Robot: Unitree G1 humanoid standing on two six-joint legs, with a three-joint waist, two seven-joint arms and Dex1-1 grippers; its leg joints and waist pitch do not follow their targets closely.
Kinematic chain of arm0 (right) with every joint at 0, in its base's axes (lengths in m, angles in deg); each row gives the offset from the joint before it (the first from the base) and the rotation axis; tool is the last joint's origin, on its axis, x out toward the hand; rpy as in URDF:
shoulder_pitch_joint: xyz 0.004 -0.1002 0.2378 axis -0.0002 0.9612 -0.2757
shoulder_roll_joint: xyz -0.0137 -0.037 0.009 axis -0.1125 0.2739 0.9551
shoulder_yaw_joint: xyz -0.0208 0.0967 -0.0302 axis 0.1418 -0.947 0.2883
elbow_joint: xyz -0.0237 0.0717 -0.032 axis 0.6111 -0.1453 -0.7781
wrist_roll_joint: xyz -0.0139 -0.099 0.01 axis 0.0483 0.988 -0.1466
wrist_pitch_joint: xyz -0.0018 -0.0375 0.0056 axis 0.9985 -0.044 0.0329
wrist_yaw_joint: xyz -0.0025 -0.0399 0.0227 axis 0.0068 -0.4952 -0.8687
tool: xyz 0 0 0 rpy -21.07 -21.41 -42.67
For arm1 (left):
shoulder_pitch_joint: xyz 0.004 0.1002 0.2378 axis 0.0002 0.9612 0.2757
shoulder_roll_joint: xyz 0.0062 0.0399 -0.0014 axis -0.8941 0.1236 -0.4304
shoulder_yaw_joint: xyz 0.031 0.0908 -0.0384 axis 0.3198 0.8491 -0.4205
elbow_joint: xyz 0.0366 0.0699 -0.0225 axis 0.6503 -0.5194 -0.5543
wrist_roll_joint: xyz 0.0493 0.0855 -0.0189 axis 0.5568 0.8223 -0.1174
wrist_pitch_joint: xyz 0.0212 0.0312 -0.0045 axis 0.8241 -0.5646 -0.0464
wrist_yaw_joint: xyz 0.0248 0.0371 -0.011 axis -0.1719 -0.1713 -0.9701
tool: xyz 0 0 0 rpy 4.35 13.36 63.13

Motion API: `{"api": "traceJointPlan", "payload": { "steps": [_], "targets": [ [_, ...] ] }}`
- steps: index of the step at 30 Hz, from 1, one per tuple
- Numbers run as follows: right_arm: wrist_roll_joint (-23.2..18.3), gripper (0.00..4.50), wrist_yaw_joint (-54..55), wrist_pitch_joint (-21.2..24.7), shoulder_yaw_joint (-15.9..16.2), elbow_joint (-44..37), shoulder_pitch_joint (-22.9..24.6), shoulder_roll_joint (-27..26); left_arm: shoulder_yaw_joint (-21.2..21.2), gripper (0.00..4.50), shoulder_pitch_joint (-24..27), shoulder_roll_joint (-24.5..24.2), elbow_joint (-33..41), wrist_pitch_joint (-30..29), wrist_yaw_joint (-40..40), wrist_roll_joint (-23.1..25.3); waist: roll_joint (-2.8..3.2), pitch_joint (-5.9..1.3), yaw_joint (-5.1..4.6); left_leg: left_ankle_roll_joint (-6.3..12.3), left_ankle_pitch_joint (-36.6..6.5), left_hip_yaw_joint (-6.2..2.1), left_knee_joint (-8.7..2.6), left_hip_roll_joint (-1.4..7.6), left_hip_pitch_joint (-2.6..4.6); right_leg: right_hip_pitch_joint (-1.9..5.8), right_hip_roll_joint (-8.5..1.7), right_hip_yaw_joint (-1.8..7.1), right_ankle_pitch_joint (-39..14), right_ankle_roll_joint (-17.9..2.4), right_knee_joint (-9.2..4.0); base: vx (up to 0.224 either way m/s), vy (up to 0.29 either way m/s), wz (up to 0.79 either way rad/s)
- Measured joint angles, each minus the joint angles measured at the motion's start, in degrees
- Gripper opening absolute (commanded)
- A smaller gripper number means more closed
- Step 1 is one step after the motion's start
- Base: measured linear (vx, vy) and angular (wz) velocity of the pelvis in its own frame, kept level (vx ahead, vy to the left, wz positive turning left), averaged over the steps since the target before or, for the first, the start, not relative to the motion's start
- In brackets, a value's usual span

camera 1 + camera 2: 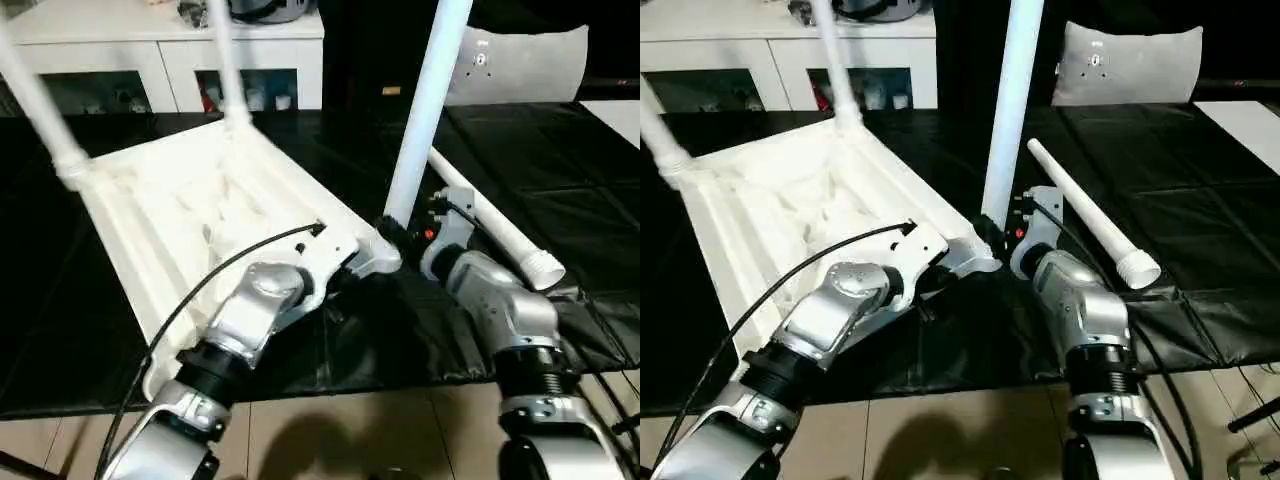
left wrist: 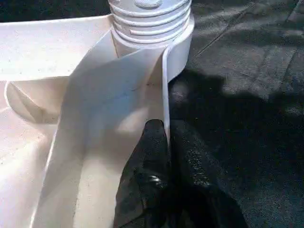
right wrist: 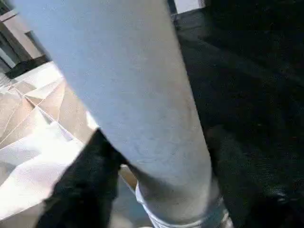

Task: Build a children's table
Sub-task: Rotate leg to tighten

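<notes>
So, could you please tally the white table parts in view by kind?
Tabletop, upside down: 1
Legs standing in corner sockets: 3, far left, far middle, near right
Loose leg lying on the black mat: 1
Total: 5

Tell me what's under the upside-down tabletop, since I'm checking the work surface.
The tabletop lies on a black mat that spreads out around it. What the mat looks like directly beneath is covered by the top itself.

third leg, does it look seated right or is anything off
Not seated: the third leg stands at the near corner socket with its threads still exposed above the rim. A fourth leg lies loose on the black mat.
</notes>
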Motion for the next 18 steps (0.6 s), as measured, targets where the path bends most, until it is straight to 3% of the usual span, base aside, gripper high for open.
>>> {"api": "traceJointPlan", "payload": {
  "steps": [2,6,8,15,18],
  "targets": [
    [0.32,3.44,-1.55,-1.43,0.1,-0.09,0.82,0.39,0.32,0.0,0.04,-0.09,0.14,0.18,0.22,-0.03,0.0,0.0,0.32,0.01,-0.01,0.01,0.0,0.0,-0.01,-0.02,-0.01,0.0,0.14,-0.23,-0.04,0.0,0.0,0.0],
    [0.29,3.62,-6.42,-3.37,1.65,-1.31,2.99,3.03,1.33,0.0,0.18,-1.49,0.18,2.63,2.02,-0.08,0.0,0.0,0.99,0.0,-0.01,0.02,-0.13,-0.01,-0.01,-0.03,-0.02,-0.01,0.13,-0.22,-0.11,0.0,0.0,0.0],
    [-0.16,3.95,-10.65,-3.74,2.39,-2.58,4.76,5.46,1.83,0.0,0.86,-3.03,0.65,4.79,4.48,-0.3,0.02,-0.01,1.45,0.0,0.0,0.03,-0.27,0.0,0.01,-0.03,-0.02,-0.04,0.1,-0.17,-0.16,0.0,0.0,0.0],
    [-1.81,4.47,-24.15,-3.56,4.76,-5.5,9.26,13.59,3.79,0.0,2.21,-8.95,1.93,11.52,12.69,-1.17,0.11,-0.01,2.85,0.01,0.0,0.07,-0.43,0.02,-0.06,-0.03,-0.1,-0.08,0.11,-0.18,-0.35,0.0,0.0,0.0],
    [-1.82,4.47,-29.39,-3.87,5.68,-6.96,10.13,17.78,4.33,0.0,3.0,-12.1,2.28,15.72,16.95,-1.95,0.12,0.0,3.27,0.01,0.0,0.11,-0.46,0.0,-0.08,0.0,-0.19,-0.11,0.11,-0.19,-0.43,0.0,0.0,0.0]
  ]
}}
